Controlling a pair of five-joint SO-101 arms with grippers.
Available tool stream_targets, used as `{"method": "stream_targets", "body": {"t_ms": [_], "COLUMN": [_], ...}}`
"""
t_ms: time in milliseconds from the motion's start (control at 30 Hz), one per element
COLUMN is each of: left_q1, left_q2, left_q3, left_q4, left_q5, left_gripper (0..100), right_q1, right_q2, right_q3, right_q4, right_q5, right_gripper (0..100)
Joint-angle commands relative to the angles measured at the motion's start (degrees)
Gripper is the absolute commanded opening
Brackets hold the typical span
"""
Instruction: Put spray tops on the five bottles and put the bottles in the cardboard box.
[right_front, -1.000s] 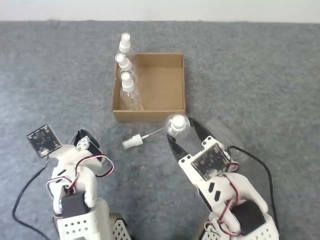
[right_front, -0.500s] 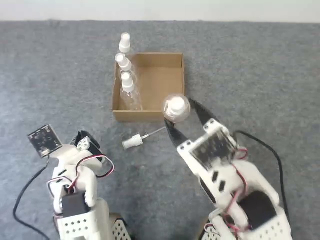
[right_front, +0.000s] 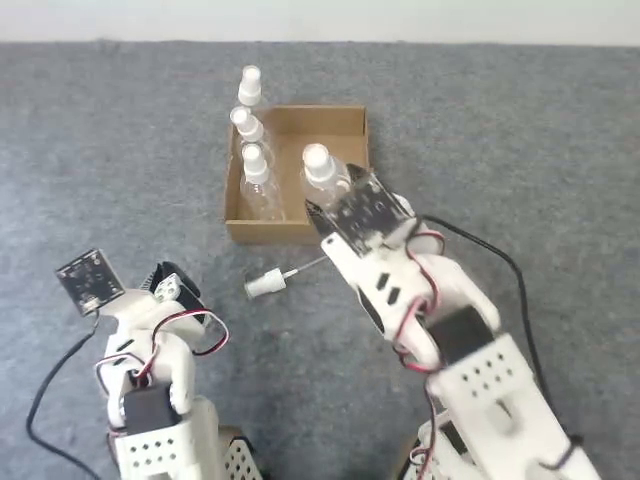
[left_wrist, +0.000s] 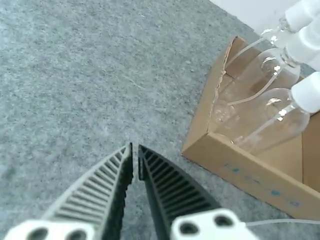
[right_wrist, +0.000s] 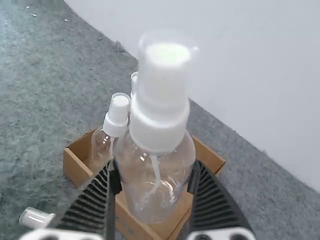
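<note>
In right wrist view, right gripper (right_wrist: 153, 176) clamps bottle (right_wrist: 156, 150); overhead, above box (right_front: 270, 232).

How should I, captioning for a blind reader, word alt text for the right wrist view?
The right pincer grips a clear bottle with a white spray top over a cardboard box, other capped bottles behind it. A loose spray top lies on the grey carpet.
</note>
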Motion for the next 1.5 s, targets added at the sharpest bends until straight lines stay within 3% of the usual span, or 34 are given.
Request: {"method": "stream_targets", "body": {"t_ms": [0, 433, 733, 1467], "left_q1": [0.2, 0.1, -0.2, -0.1], "left_q2": [-1.1, -1.1, -1.1, -1.1], "left_q3": [-0.6, -0.6, -0.6, -0.6], "left_q4": [-1.6, -1.6, -1.6, -1.6], "left_q5": [0.2, 0.2, 0.2, 0.2], "left_gripper": [2, 2, 2, 2], "right_q1": [1.9, 4.0, 6.3, 10.6], "right_q2": [5.8, 17.6, 28.4, 61.9], "right_q3": [-4.0, -4.7, -13.6, -39.6], "right_q4": [-7.2, -20.5, -21.0, -21.3], "right_q5": [0.3, 0.3, -5.5, -5.9], "right_gripper": [0.6, 0.6, 0.6, 0.6]}}
